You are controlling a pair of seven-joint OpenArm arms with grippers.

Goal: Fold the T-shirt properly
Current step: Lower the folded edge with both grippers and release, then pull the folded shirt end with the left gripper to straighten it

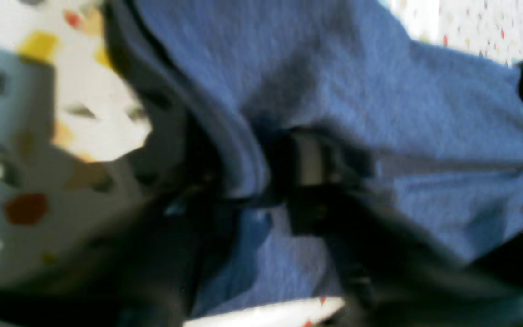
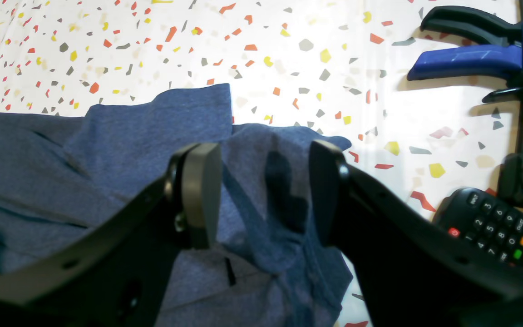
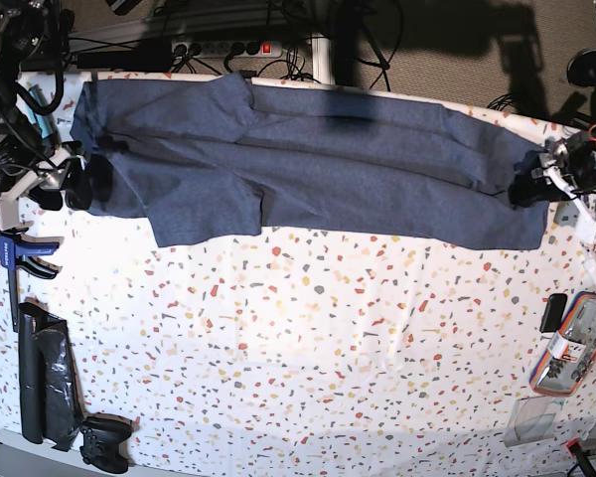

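Stretching across the far side of the speckled worktop (image 3: 308,328), the T-shirt (image 3: 308,159) lies folded lengthwise. Only wrist views reveal grips: the left hand (image 1: 284,181) pinches its hem, while the right hand (image 2: 266,195) gapes wide over cloth, beside a remote (image 2: 497,231).

"WORKPRO" on the blue bar clamp (image 2: 522,54); digits 1–9 on the remote control (image 2: 497,227) keys

The speckled tabletop (image 3: 308,338) carries the T-shirt (image 3: 308,164) spread along its far edge — plus a blue clamp (image 2: 493,59), a remote (image 2: 493,227) and a game controller (image 3: 104,442).
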